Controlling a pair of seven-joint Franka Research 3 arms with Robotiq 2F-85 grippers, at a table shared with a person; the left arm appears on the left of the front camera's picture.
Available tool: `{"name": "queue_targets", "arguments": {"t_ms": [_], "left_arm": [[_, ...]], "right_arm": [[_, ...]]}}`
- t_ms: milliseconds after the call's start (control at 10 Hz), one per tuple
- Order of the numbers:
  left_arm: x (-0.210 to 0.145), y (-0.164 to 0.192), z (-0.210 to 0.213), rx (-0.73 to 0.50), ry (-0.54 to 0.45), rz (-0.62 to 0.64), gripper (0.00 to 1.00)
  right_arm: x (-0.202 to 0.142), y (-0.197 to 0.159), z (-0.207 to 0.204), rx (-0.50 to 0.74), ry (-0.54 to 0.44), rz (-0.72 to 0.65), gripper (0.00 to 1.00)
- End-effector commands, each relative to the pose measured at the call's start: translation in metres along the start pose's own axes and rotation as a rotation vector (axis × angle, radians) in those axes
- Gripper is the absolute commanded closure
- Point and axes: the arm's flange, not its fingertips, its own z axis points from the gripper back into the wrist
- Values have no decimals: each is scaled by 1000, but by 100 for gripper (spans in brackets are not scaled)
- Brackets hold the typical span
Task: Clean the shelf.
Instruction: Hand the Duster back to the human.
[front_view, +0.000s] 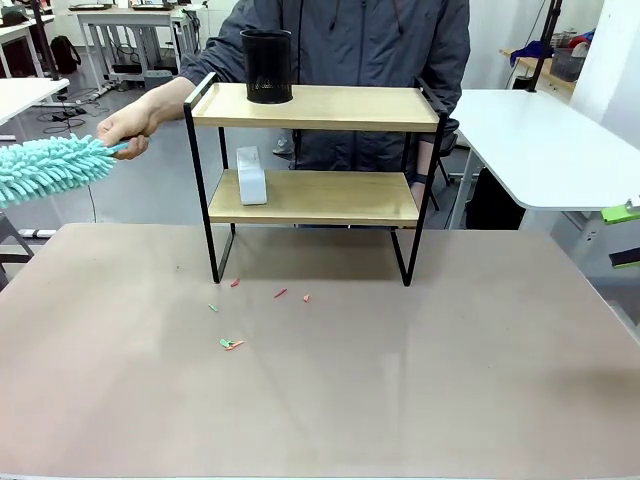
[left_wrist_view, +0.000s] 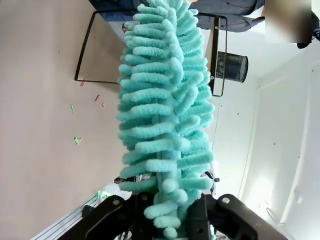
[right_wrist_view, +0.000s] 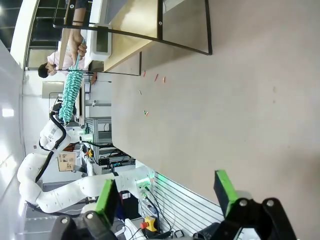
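Scraps (front_view: 231, 344) litter tan table (front_view: 400, 380) before shelf (front_view: 315, 195); white tables (front_view: 545, 140) behind.

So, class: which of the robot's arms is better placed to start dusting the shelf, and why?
Left. Its claw grips the teal duster, which the person's hand also holds, beside the shelf. The right claw is open and empty.

You see a person's hand (front_view: 135, 122) holding a teal duster (front_view: 52, 166) left of the shelf (front_view: 312, 180) — coloured scraps (front_view: 232, 344) below it.
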Motion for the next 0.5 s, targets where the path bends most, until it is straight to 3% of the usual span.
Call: {"name": "queue_targets", "arguments": {"t_ms": [0, 100, 200, 300, 400], "left_arm": [[-1, -3, -9, 17, 26, -19, 26], [0, -3, -17, 26, 42, -17, 0], [1, -3, -21, 19, 61, -14, 21], [1, -1, -26, 28, 73, -14, 0], [0, 1, -31, 20, 108, -28, 0]], "right_arm": [[1, -3, 3, 2, 4, 23, 0], [1, -3, 3, 2, 4, 23, 0], [1, -3, 3, 2, 4, 23, 0], [1, -3, 3, 2, 4, 23, 0], [1, -3, 3, 2, 4, 23, 0]]}}
